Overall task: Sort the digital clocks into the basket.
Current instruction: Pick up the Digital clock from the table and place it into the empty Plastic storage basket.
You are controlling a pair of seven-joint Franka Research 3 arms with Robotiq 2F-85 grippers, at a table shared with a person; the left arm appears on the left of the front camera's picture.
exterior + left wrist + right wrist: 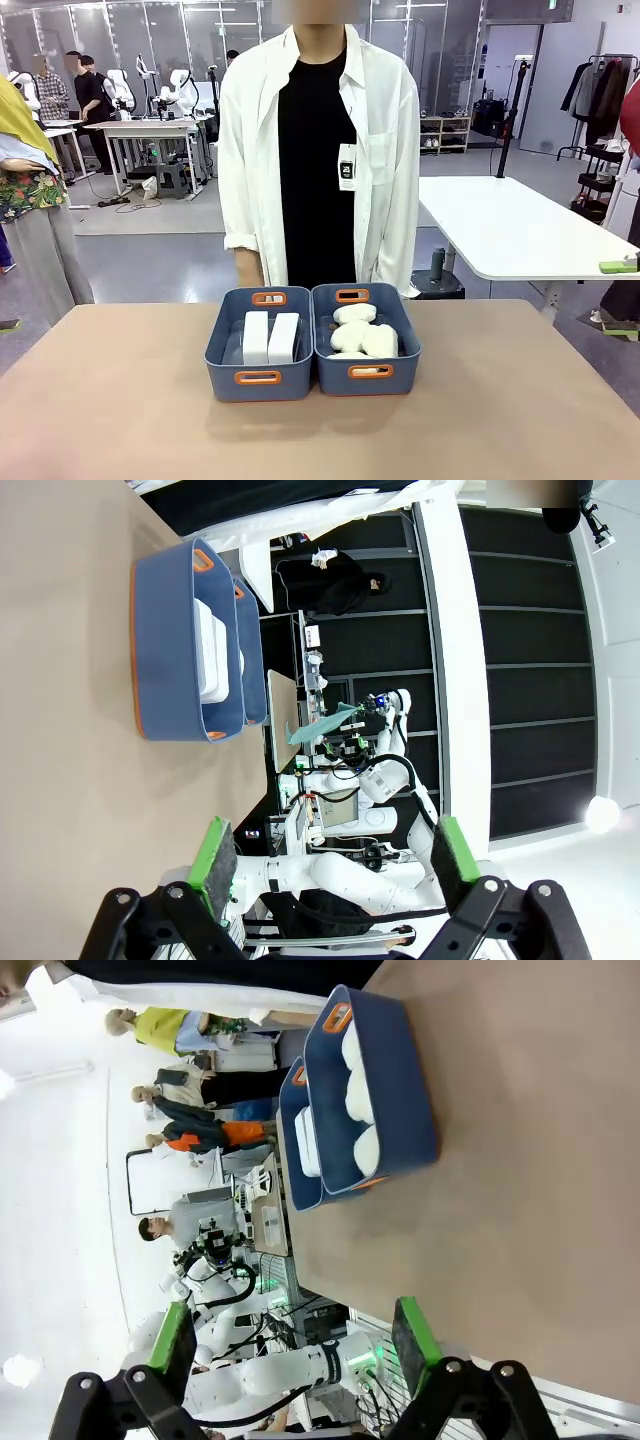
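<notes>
A: Any writing to read?
B: None legible; the person's badge (347, 167) is too small.
A: The grippers?
B: Left gripper (333, 860) and right gripper (290, 1337) both spread wide, holding nothing, above the table (120, 400).
A: The digital clocks (270, 337)?
B: Side by side in the basket (258, 378), centre frame, touching the twin bin (367, 372) of plush lumps (362, 332).

Smooth plastic digital clocks (270, 337), basket (258, 378)

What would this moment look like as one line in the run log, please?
clocks: both in left bin | right bin: plush lumps | left gripper: open | right gripper: open | person: standing behind
</notes>
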